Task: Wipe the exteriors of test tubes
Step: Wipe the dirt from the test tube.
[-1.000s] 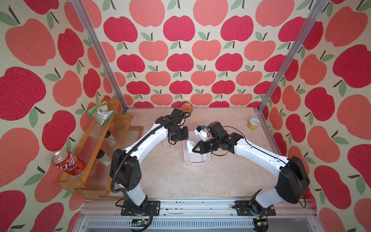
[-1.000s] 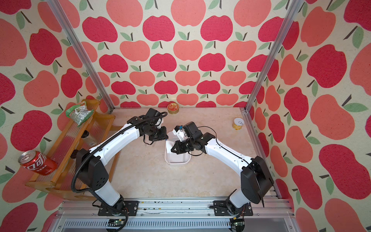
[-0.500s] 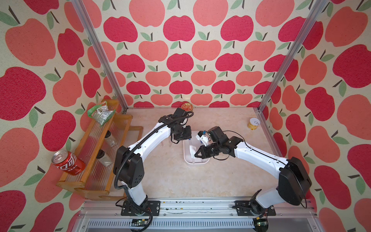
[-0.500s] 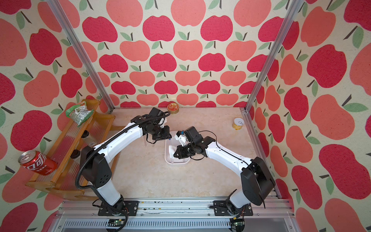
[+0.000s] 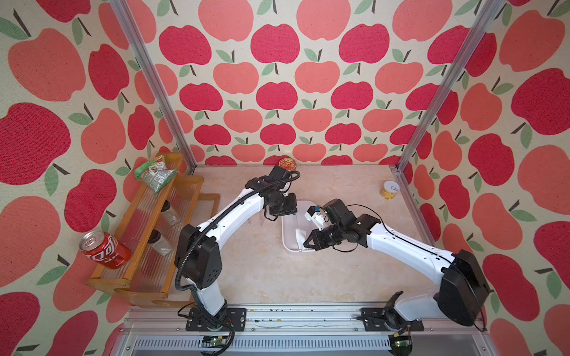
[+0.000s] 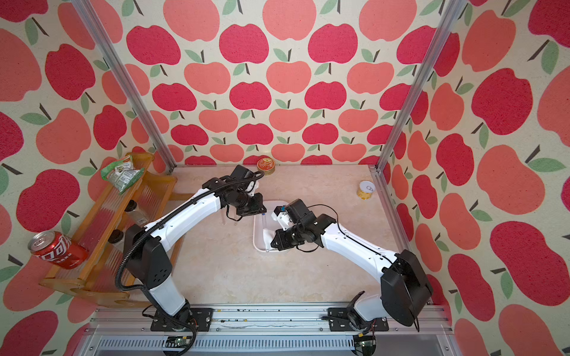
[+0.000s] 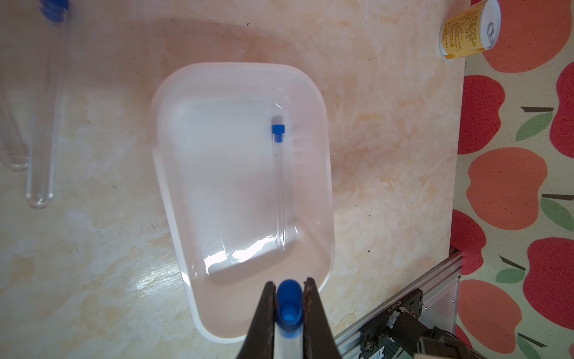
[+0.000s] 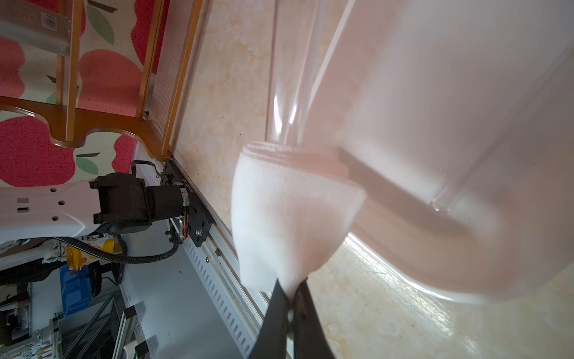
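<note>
white cloth (image 8: 292,217) now farther down the held test tube (image 8: 287,77)

This is looking like a staged robot test cell: apple-print walls (image 5: 274,46) are hanging between bare aluminium posts (image 5: 146,71), two white arms (image 5: 234,212) are sitting bolted to a slotted rail (image 5: 308,320) along the near edge of the marble-look tabletop (image 5: 271,277), a soda can (image 5: 103,249) and snack bag (image 5: 154,174) are resting on a wooden rack (image 5: 145,246) at its left edge, and a test tube (image 7: 281,186) is lying in a white tray (image 7: 326,140).
</note>
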You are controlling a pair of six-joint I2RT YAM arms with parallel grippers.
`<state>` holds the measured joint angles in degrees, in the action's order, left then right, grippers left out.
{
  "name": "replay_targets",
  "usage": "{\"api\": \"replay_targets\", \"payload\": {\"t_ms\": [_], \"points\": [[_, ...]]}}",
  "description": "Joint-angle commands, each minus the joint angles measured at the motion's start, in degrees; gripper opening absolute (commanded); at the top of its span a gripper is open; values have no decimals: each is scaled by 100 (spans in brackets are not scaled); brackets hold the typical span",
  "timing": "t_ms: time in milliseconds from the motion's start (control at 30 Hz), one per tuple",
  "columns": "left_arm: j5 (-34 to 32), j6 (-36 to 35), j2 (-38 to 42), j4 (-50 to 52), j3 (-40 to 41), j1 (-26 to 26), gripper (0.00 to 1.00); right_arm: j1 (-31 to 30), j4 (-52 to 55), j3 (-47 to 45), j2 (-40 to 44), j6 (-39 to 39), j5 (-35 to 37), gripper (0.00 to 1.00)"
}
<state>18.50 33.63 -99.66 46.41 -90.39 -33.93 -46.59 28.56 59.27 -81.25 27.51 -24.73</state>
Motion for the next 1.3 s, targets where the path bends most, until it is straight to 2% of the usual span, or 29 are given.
{"api": "replay_targets", "payload": {"t_ms": [0,333,967,1267], "points": [[53,76,-28,-9,-137,-102,5,102,250,349,-130,-140,125,0],[97,139,7,-172,39,-142,5,271,496,887,-541,-149,232,0],[127,-34,-278,-105,-346,62,5,45,401,-409,541,75,178,0],[212,41,-321,-167,-327,-3,5,192,587,-89,409,-109,301,0]]}}
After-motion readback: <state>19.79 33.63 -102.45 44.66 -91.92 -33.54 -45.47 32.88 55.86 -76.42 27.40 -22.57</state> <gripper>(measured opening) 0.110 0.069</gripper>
